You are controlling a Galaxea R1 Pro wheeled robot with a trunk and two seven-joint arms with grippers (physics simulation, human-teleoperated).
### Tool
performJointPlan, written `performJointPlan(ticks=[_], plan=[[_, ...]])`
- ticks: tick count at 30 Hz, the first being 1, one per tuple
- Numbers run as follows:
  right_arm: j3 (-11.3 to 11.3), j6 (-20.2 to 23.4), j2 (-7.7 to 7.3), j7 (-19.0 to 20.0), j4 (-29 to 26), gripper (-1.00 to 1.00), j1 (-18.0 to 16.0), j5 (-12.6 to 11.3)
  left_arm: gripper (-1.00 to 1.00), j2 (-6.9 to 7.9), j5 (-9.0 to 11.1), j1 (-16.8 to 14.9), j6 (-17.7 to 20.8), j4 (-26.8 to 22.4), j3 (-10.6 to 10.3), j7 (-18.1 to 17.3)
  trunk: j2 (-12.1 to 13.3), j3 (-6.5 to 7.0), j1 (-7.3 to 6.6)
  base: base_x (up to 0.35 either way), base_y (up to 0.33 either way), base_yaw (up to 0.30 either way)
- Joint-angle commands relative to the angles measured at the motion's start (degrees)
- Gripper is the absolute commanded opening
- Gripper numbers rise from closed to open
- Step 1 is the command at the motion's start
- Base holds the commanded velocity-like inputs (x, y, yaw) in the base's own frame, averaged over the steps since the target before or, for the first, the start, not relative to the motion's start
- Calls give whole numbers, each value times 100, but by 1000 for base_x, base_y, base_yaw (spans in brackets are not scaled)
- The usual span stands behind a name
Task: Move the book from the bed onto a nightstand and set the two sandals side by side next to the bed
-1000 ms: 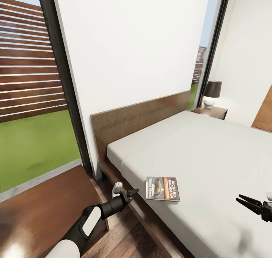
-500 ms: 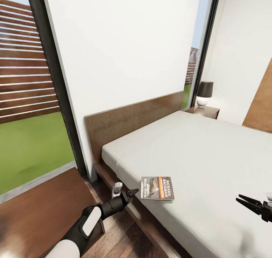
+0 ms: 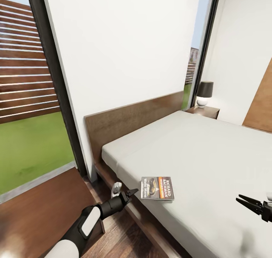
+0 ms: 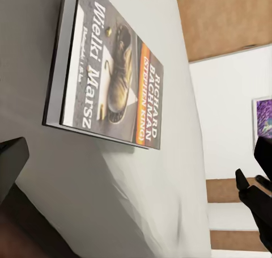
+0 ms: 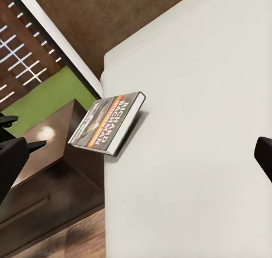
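1. The bed (image 3: 124, 123) has a matt brown wood headboard and frame with faint grain.
2. Its mattress (image 3: 211, 156) looks like smooth, matt light grey cloth.
3. The book (image 3: 157, 188) has a printed paper cover with a slight sheen.
4. The near nightstand (image 3: 34, 212) is glossy dark wood, showing a soft highlight.
5. The left tool (image 3: 128, 193) is matt black plastic.

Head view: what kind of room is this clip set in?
A bedroom, most likely: a wide bed with a wooden headboard, a nightstand carrying a lamp at its far side, and a book lying on the mattress.
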Motion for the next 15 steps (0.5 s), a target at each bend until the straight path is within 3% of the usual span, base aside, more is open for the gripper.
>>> performJointPlan(ticks=[1, 6, 15], plan=[[-1, 60, -1, 19, 2, 100, -3, -19, 100, 1, 37, -3, 42, 1, 8, -16, -2, -6, -1, 0, 0, 0], [-1, 60, -1, 19, 2, 100, -3, -19, 100, 96, 38, -3, 43, 14, 26, -407, -2, -6, -1, 0, 0, 0], [-1, 60, -1, 19, 2, 100, -3, -19, 100, 128, 38, -3, 44, 15, 22, -456, -2, -6, -1, 0, 0, 0]])
